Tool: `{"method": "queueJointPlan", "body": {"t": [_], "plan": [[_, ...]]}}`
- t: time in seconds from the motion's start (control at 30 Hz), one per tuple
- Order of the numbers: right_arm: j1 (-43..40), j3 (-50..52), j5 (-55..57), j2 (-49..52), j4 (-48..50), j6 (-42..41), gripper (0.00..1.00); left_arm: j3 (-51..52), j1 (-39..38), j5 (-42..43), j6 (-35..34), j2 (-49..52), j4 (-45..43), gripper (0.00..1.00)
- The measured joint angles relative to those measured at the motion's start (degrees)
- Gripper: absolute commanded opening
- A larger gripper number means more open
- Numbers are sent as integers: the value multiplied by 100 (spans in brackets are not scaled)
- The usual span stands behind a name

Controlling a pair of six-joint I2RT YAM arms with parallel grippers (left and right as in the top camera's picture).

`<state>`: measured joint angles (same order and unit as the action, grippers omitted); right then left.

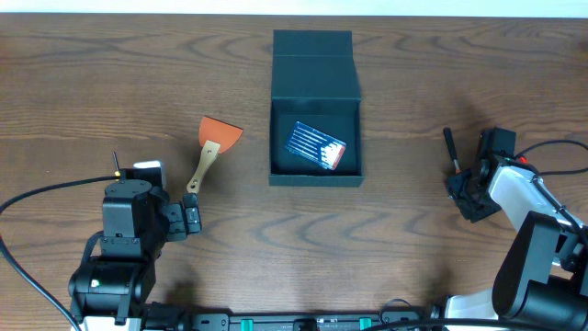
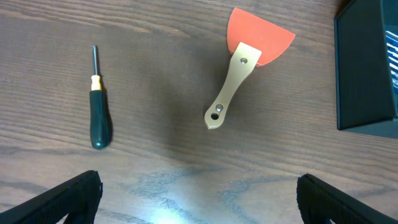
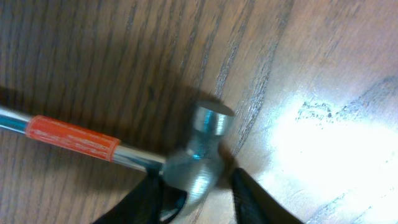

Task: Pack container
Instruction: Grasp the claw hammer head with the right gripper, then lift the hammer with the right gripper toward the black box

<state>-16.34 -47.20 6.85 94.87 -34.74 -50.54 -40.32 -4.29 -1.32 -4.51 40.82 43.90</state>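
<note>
Left hand point(image 2: 199, 190) fingers spread wide, right hand point(image 3: 198, 190) low, fingers half-closed

Dark teal container point(image 1: 312, 55), orange-bladed scraper point(image 2: 241, 70), green-handled screwdriver point(image 2: 99, 118)

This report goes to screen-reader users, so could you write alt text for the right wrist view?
A small hammer lies on the wooden table, its shiny steel head between the right tool's two dark fingers. An orange band wraps its silver shaft.

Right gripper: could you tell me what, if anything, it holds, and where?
The right gripper flanks the hammer at its steel head; grip cannot be told.
</note>
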Motion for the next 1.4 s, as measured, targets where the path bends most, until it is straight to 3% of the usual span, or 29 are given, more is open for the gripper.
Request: {"method": "queueJointPlan", "body": {"t": [0.1, 0.53, 1.4], "plan": [[0, 0, -7, 0, 0, -4, 24, 0, 0, 0, 0, 0, 2, 98], [0, -7, -37, -2, -20, -11, 2, 0, 0, 0, 0, 0, 2, 99], [0, -17, -83, -2, -33, -11, 1, 0, 0, 0, 0, 0, 2, 98]]}}
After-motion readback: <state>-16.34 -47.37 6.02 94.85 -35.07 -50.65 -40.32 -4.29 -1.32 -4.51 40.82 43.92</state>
